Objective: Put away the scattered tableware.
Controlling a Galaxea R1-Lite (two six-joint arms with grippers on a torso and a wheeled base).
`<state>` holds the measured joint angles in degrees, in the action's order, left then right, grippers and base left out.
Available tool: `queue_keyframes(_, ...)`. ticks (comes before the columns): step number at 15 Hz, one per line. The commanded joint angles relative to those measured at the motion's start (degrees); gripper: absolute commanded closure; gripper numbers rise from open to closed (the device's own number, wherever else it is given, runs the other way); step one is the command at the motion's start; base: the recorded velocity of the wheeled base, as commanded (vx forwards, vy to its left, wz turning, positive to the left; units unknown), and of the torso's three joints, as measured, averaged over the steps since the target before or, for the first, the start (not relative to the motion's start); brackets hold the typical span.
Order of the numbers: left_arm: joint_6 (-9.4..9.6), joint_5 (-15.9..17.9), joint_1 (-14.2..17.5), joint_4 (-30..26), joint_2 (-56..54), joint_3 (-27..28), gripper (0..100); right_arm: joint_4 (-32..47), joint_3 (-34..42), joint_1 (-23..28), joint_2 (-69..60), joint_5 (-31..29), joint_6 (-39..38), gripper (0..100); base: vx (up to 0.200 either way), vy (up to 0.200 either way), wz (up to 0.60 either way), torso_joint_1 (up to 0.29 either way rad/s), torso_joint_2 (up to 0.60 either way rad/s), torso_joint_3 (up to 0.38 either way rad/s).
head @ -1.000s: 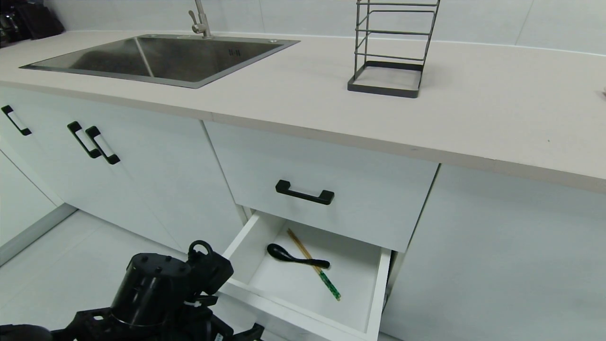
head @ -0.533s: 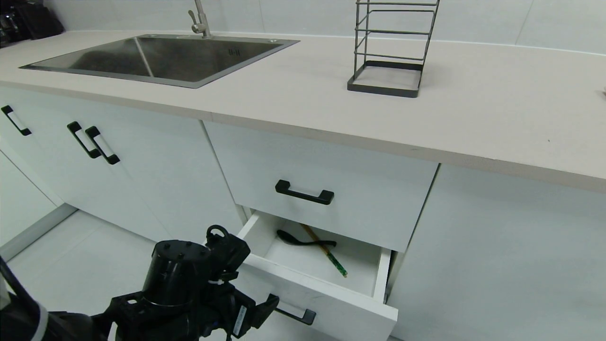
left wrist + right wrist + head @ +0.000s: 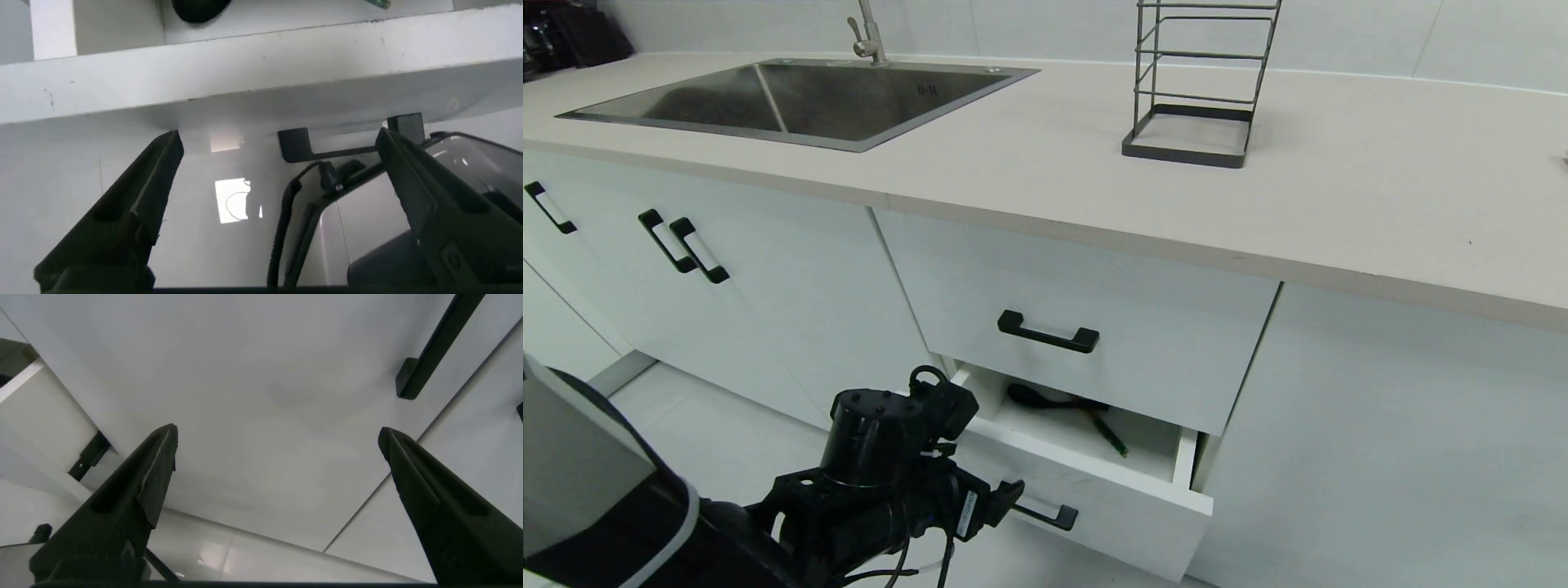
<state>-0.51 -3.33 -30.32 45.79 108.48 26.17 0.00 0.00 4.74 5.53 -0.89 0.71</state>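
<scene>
While the long beige countertop (image 3: 1339,204) is spanning the white cabinets, the white lower drawer (image 3: 1094,498) beneath it is standing partly pulled out. Close before its front, the left gripper (image 3: 278,140) is hovering with jaws spread wide, grasping nothing, the drawer's black bar handle (image 3: 343,147) just beyond them, and the right gripper (image 3: 278,437) is facing a white cabinet panel (image 3: 270,367), jaws likewise released. Inside the drawer, a black plastic spoon (image 3: 1029,396) is lying beside green-tipped wooden chopsticks (image 3: 1112,437).

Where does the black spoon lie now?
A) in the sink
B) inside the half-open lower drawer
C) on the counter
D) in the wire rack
B: the black spoon lies inside the lower drawer, beside the chopsticks.
</scene>
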Motion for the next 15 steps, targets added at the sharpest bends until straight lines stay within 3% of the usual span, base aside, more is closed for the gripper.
queue_keyframes(1,-0.02,-0.01,0.44,0.0,1.55,2.04,0,0.0,0.0,0.0,0.09,0.01,0.0,0,0.0,0.0,0.0,0.0,0.0,0.0)
queue_keyframes(10,-0.02,0.25,1.4,0.27,4.89,8.98,0,0.0,0.0,0.0,0.09,0.01,0.08,0,0.0,0.0,0.0,0.0,0.0,0.0)
queue_keyframes(15,-0.02,0.43,1.49,6.33,8.23,11.36,0,0.0,0.0,0.0,0.09,0.01,0.08,0,0.0,0.0,0.0,0.0,0.0,0.0)
